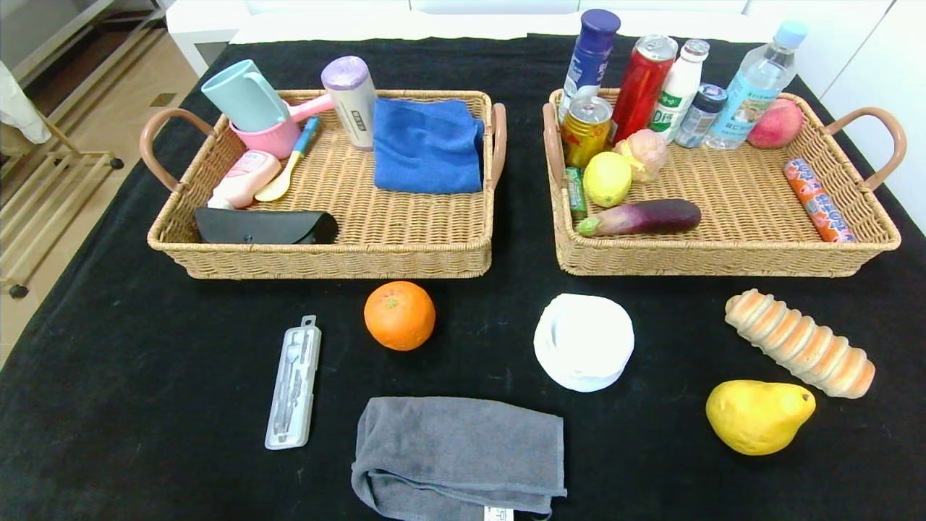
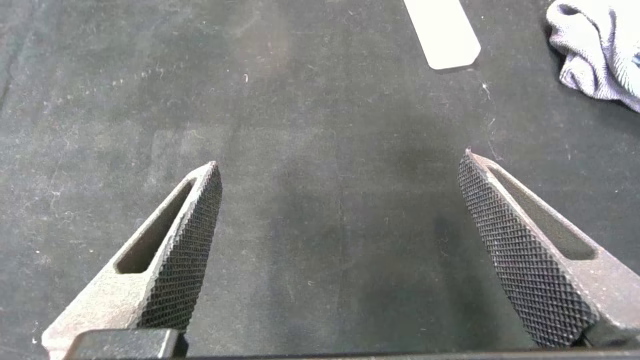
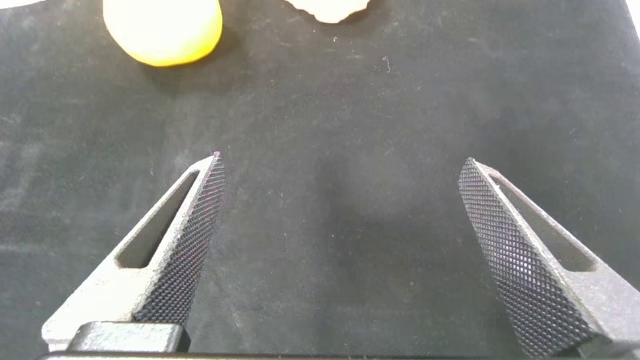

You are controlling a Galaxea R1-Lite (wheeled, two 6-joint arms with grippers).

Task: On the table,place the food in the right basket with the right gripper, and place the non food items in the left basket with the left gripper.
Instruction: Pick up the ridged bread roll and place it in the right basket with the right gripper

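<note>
Upper left of our head view, left basket (image 1: pixel 405 239) with blue cloth (image 1: pixel 427 145), upper right, right basket (image 1: pixel 752 239) with lemon (image 1: pixel 606 179) and eggplant (image 1: pixel 644 217), below them orange (image 1: pixel 399 315), white roll (image 1: pixel 583 341), bread loaf (image 1: pixel 799 343), pear (image 1: pixel 756 416), grey towel (image 1: pixel 456 457), tool case (image 1: pixel 293 382) well apart on the table (image 1: pixel 145 362), our left gripper (image 2: pixel 340 195) and right gripper (image 3: pixel 340 185) spread wide, empty.

1. The left tool (image 2: pixel 340 190) shows two long tapering fingers (image 2: pixel 185 250) of dull grey-black metal.
2. Each inner face carries a fine cross-hatched, diamond-knurled grip surface.
3. Each finger's outer side has a long slotted cut-out, narrowing toward a pointed tip.
4. The right tool (image 3: pixel 340 185) looks alike: two matching tapered fingers (image 3: pixel 180 250) with knurled faces and slotted sides.
5. A dark flat base edge joins the fingers in both wrist views.
</note>
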